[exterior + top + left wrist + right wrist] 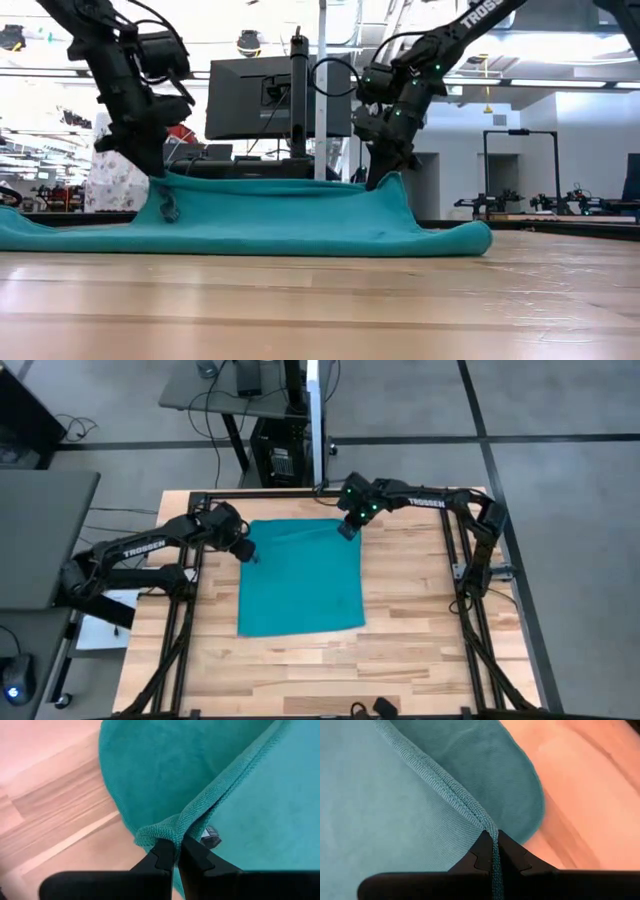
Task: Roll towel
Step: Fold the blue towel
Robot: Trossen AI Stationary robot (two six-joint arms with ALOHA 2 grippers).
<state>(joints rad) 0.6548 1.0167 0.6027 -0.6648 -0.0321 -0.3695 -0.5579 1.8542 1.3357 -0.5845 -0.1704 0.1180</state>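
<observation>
The teal towel (300, 580) lies spread on the wooden table, its near part flat on the wood and its far edge raised. My left gripper (247, 550) is shut on the towel's far left corner. My right gripper (349, 528) is shut on the far right corner. In the low view the far edge (280, 185) sags between the two lifted corners, and the towel's sides (450, 240) rest on the table. My left gripper pinches the towel's far left corner at its hemmed edge (170, 831) between its two fingers, from above, pointing down. The corner is lifted off the table; the cloth slopes down from it. My right gripper pinches the hemmed edge at the far right corner (492, 835) between its two fingers, from above, pointing down. The corner is lifted clear and the cloth falls away below it onto the table.
The table's black frame rails (455, 560) run along its left, right and far sides. A monitor on a stand (275, 95) is behind the far edge. Bare wood (330, 670) lies between the towel and the near edge.
</observation>
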